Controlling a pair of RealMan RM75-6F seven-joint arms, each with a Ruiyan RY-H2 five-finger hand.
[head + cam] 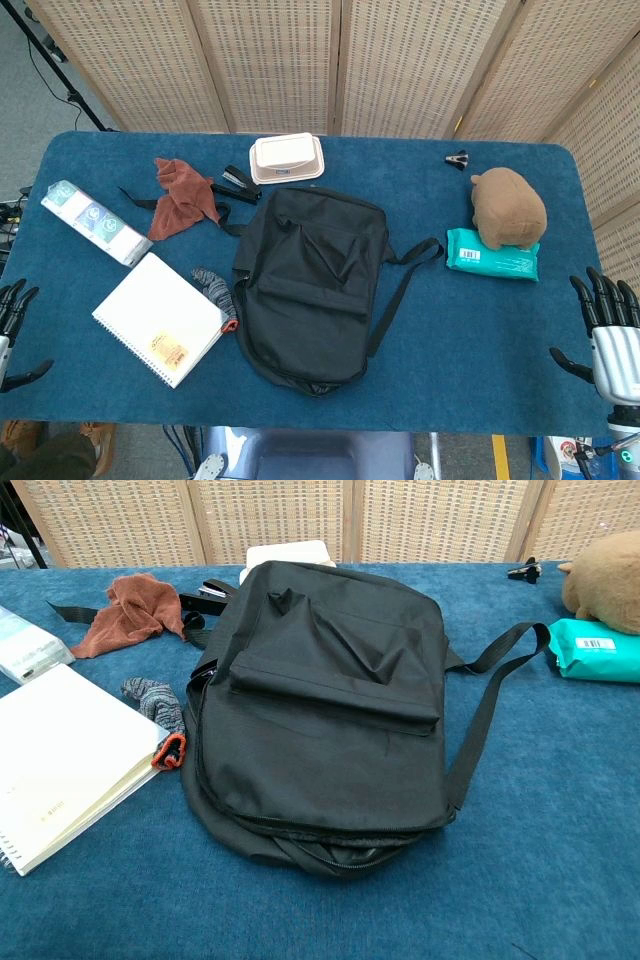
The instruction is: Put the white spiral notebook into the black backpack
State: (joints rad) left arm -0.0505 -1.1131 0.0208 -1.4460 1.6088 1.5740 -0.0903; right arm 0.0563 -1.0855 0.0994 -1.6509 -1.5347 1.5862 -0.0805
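The white spiral notebook (160, 316) (62, 760) lies flat on the blue table, left of the bag, with an orange sticker near its front corner. The black backpack (308, 285) (325, 705) lies flat in the middle, its zipper edge toward me. My left hand (12, 330) hovers at the table's left front edge with fingers spread, holding nothing. My right hand (610, 335) sits at the right front edge, fingers apart and empty. Neither hand shows in the chest view.
A grey sock (215, 288) lies between notebook and backpack. A rust cloth (182, 196), a stapler (238, 183), a white box (287, 158) and a wipes pack (92, 222) sit behind. A brown plush (508, 207) rests on a teal pack (492, 255) at right.
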